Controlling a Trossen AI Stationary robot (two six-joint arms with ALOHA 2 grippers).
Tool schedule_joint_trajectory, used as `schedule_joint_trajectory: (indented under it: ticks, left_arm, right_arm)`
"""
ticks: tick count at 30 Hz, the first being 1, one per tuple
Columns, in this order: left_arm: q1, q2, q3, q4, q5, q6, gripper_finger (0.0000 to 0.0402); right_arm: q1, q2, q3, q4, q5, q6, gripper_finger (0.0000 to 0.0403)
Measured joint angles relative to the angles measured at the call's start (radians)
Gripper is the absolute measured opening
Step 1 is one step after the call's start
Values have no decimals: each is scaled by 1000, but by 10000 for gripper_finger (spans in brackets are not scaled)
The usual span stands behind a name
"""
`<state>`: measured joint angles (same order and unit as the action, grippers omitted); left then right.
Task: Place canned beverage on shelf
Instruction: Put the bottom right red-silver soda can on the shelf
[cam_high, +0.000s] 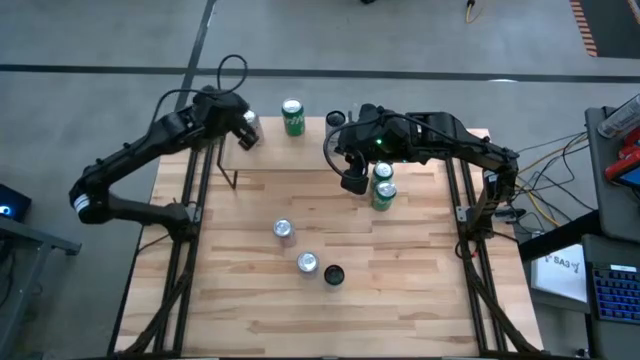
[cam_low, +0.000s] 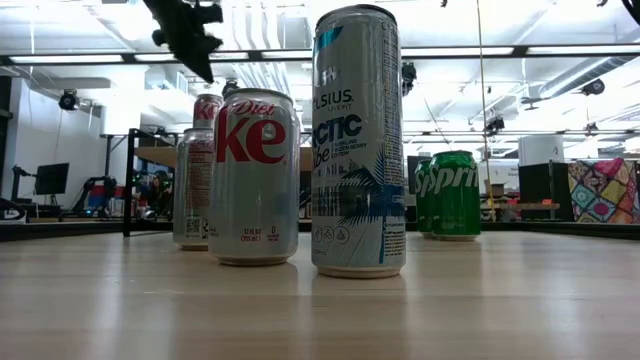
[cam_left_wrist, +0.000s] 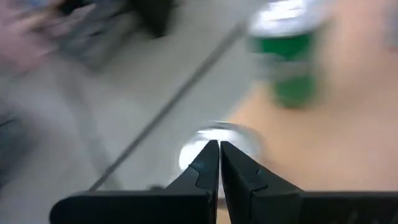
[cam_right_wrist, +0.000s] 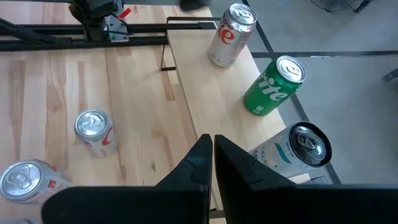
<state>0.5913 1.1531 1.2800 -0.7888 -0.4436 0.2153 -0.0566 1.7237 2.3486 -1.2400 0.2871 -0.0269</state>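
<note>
Light-wood table (cam_high: 400, 300) on a grey floor, seen from above. The shelf (cam_high: 290, 150) sits at the far edge, long axis running L-R across the table. Three cans are already up there, incl. a Sprite can (cam_high: 292, 117), all upright. Left gripper (cam_high: 247, 132) is over the shelf's left end. Right gripper (cam_high: 354, 180) hangs just beside two green cans (cam_high: 383, 195) on the tabletop, prob. next to go. They're upright, long axis vertical, tops up, and touching or nearly so.

Low view: a Diet Coke can (cam_low: 255, 175) and a tall Celsius can (cam_low: 358, 140) stand up front, with the green pair farther back. All are vertical, none tipped.

Left wrist view: very blurred. The claw's fingers (cam_left_wrist: 208, 165) are pressed together w/ nothing between them. A silver can top (cam_left_wrist: 217, 138) is right past the tips.

Right wrist view: this claw is also fully closed and empty, fingers (cam_right_wrist: 199, 165) meeting over the shelf edge.

Risks:
- Going in w/ closed jaws would shove a can over.
- The green pair stand so close that gripping one may tip the other.
- The left claw could nudge the can by it off the shelf end.
</note>
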Motion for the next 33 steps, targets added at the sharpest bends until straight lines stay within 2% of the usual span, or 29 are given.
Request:
schedule_joint_trajectory:
  ticks: [3,5,8,14,20,33]
  left_arm:
    - [-1,-48,0,-92,202,27,0]
    - [0,-64,0,-158,229,25,0]
    - [3,-64,0,-210,218,14,0]
    - [9,3,-7,-191,216,11,0]
    - [9,88,-7,-184,89,3,0]
    - [21,119,-5,-140,57,-34,0]
  right_arm:
    - [0,0,0,-2,0,0,9]
    - [0,0,0,-4,0,0,9]
    - [0,0,0,-4,0,-2,9]
    - [0,0,0,-5,0,0,9]
    - [0,0,-3,-10,0,0,9]
    - [0,0,-42,-12,0,0,9]
